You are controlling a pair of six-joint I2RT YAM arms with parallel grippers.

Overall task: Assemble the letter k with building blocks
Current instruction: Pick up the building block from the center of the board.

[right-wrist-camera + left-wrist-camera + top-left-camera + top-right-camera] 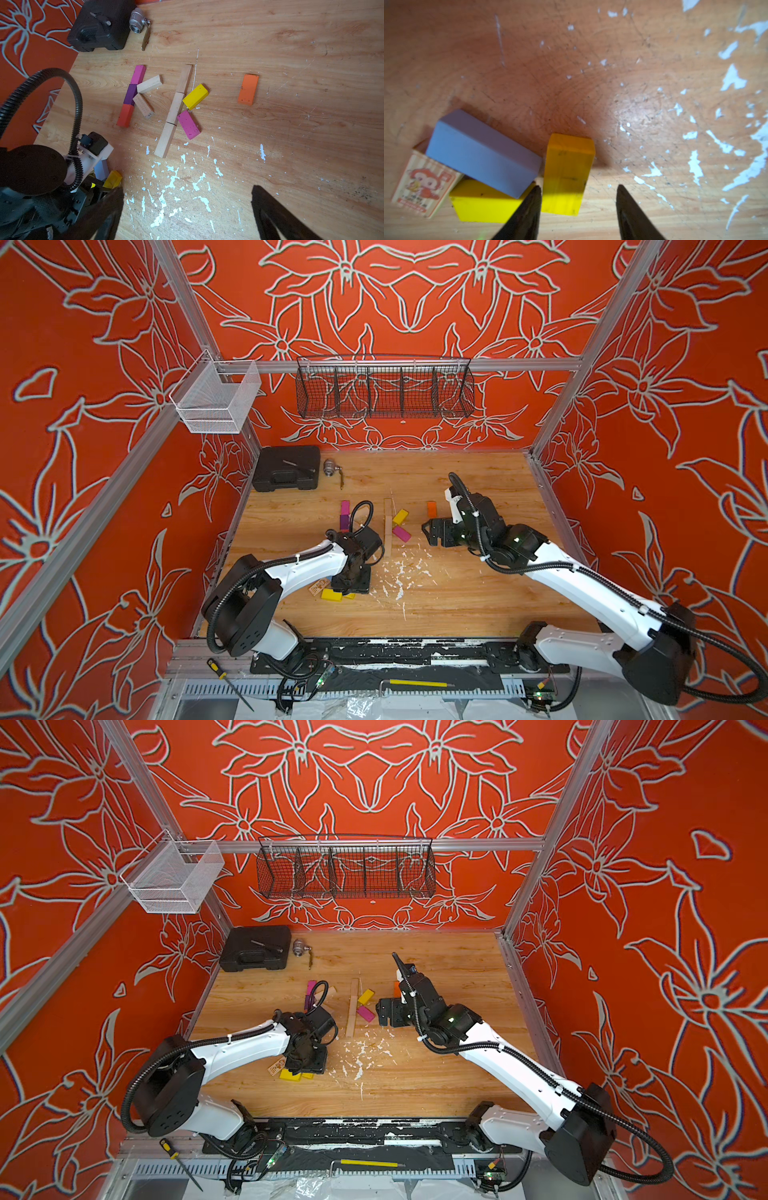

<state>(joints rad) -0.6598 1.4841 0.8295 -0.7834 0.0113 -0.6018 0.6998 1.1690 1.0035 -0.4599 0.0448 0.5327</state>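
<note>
- Surface of pale wood grain, scuffed and scratched.
- Black plastic case, shut, in the far left corner.
- Right gripper: spread wide, nothing between the fingers, hanging over the flecked middle of the surface.
- Left gripper: low at the near left, partly open astride a yellow wooden block; one finger just beside the block's edge, a clear gap at the other, so no grip on it.
- Row of three plain wooden planks laid end to end at mid-surface, with a second yellow block and a magenta block slanting off one side, both touching the row.
- Line of magenta, purple and red blocks left of that row, with two plain planks angled off it.
- Light blue block lying tilted across a third yellow block and a monkey-printed plain plank, just beside the left gripper.
- Orange block flat and alone, well apart to the right.
- Metal ball valve just beside the case.
- White paint flecks scattered between the two grippers.
</note>
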